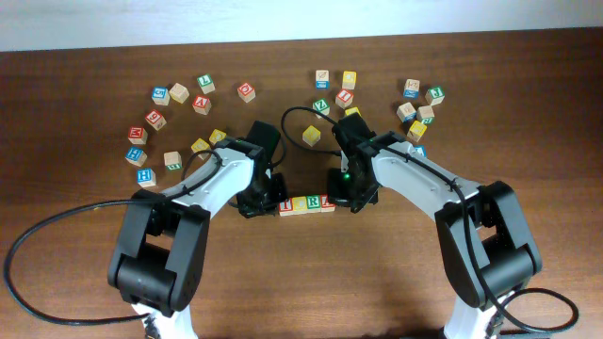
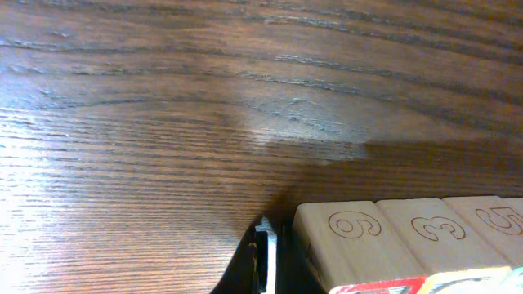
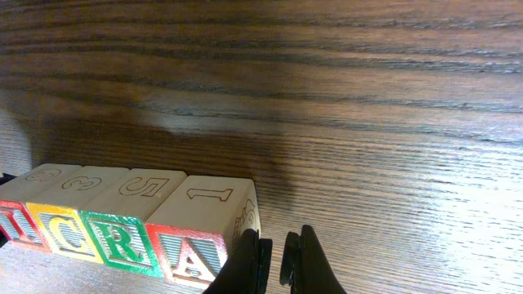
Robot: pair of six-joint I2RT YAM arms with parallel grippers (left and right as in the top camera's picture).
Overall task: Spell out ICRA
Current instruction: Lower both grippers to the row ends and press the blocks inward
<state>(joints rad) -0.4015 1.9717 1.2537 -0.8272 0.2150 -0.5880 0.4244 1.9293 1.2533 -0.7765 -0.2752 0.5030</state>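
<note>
**Even light above, sheen up close**

From above we see the table [image 1: 311, 282] evenly lit and sharp, with only faint shadows. In both wrist views we find a pale sheen on the wood, a dark shadow beside the blocks [image 3: 122, 216], and softer focus at the bottom edge.

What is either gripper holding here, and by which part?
Nothing. The left gripper and right gripper are shut and empty, one at each end of the row of wooden letter blocks.

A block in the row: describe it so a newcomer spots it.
On the dark wooden table, four wooden letter blocks form a row near its centre. The wooden A block ends it beside the right gripper; only it has a red-framed A in front and a 1 on top.
</note>
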